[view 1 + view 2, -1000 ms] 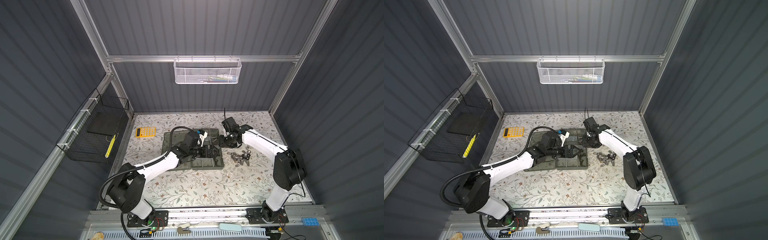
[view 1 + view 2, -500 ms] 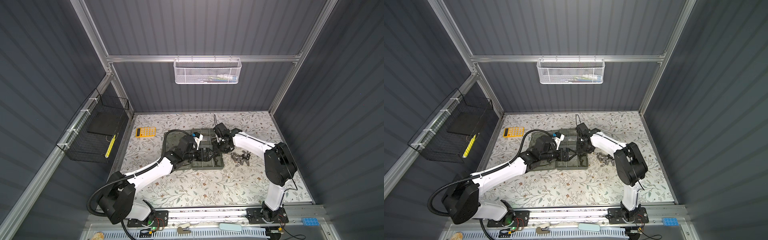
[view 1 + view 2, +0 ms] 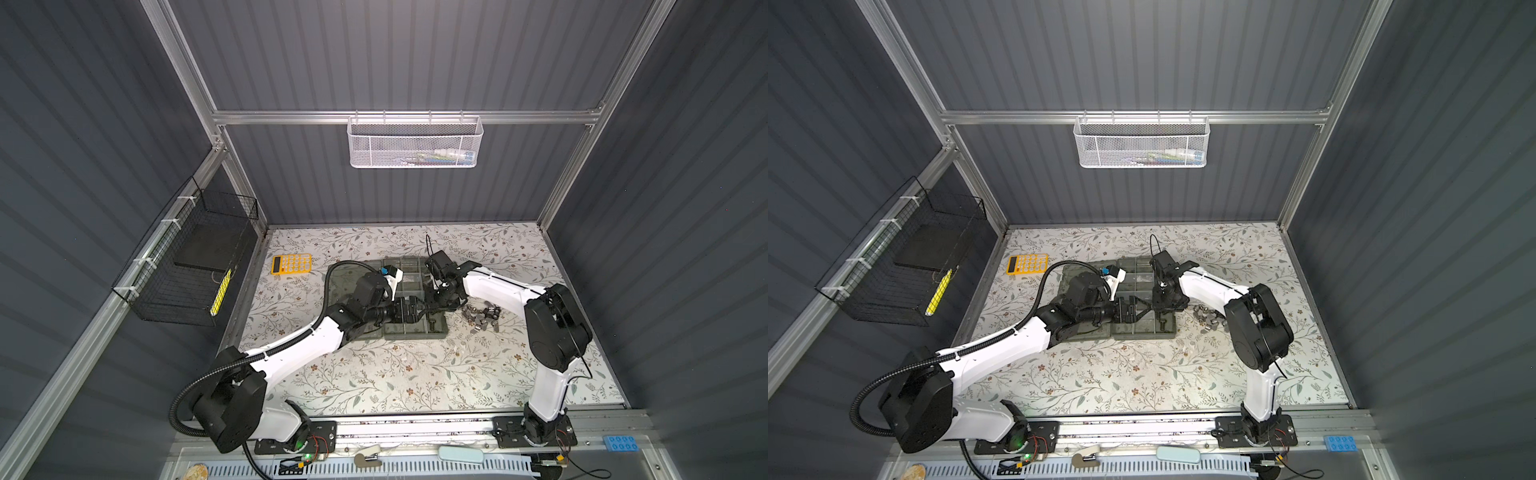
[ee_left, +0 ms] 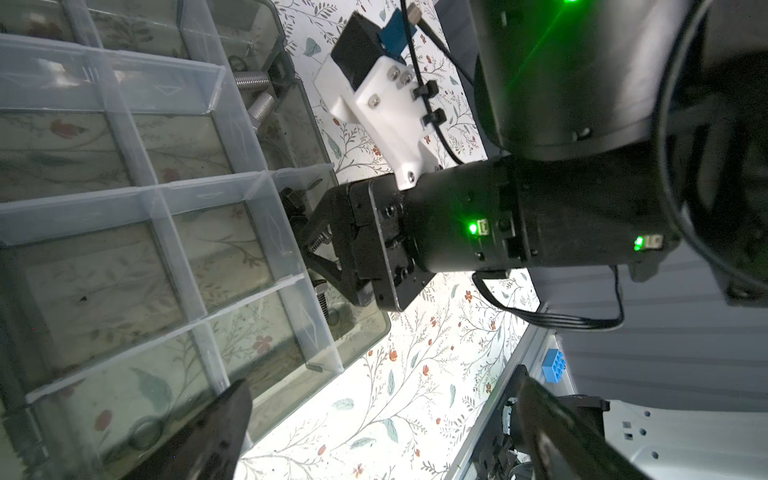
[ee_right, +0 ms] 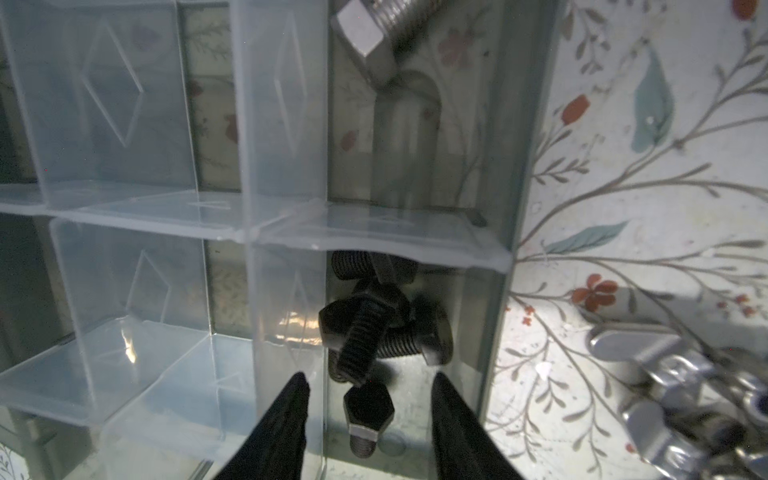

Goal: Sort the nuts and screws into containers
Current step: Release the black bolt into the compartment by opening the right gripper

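Right wrist view: right gripper [image 5: 369, 376] poised over an edge cell of the organizer case [image 5: 498, 332], its fingertips [image 5: 291, 415] spread apart and clasping nothing
Black screw [image 5: 368, 415]: hex-headed, in the gap between those fingertips and clear of both; whether it rests on the cell floor I cannot tell
Screw heap [image 5: 374, 328]: a few more black ones just beyond it in the same cell, lying crossed over each other
Silver screw [image 5: 365, 29]: past the clear divider, in the next cell along the same outer wall
Containers [image 5: 145, 124]: clear-walled cells in rows beside those two, the pattern underneath showing through their floors
Nuts [image 5: 665, 374]: silver, heaped on the floral cloth [image 5: 623, 166] just outside the case wall, on the right arm's side
Left gripper [image 4: 384, 378]: well above the case in both top views, pointing at the right gripper, fingers wide apart with nothing between them
Calculator [image 3: 291, 263]: yellow, flat on the cloth beyond the case, toward the left wall
Wire basket [image 3: 195, 257]: black, fixed to the left wall
Mesh basket [image 3: 415, 143]: white, hanging from the rail on the back wall
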### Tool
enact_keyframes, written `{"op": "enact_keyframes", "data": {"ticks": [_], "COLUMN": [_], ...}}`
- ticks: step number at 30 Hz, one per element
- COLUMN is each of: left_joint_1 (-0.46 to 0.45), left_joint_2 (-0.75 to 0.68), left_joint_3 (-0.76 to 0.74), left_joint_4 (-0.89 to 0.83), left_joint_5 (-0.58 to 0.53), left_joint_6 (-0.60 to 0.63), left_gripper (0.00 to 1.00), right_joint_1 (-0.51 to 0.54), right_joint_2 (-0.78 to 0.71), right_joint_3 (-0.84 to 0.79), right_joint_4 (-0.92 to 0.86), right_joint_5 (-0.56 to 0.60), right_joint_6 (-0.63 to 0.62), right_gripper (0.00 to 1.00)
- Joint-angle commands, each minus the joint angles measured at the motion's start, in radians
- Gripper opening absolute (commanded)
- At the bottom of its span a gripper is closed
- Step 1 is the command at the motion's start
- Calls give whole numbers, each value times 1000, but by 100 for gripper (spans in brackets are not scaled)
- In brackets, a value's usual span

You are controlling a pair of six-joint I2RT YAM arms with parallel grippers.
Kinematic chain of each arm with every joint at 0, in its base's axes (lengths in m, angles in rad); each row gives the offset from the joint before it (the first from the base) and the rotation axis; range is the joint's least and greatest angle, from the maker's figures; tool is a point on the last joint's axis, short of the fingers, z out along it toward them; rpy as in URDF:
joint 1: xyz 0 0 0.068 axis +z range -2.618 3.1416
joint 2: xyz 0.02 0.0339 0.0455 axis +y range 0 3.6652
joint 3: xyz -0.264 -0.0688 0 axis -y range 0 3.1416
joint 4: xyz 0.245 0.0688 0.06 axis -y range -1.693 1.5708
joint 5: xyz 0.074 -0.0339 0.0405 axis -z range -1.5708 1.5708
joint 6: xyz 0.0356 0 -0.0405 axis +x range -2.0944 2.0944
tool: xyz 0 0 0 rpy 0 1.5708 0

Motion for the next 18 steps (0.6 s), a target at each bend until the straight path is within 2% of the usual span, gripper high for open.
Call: {"op": "enact_keyframes", "data": {"ticks": [1,9,18], "left_joint_1": [6,4,-20], "left_joint_2": [-30,-24,12], "left_joint_3": [-8,28,107], "left_joint_4": [-26,-62,-124], "left_joint_5": [-8,-17,-33], "left_joint_6": [-20,-42,-38], "left_gripper": [100,100,100], "right_joint_1": [5,4,-21], "right_joint_2": [-41,-120,-249], "right_joint_3": [-12,-13,-58], "right_joint_4": [-18,-38,-36], "right_joint_5": [17,44,89], "right_joint_6": [2,-15,-30], "right_gripper": [52,58,71]}}
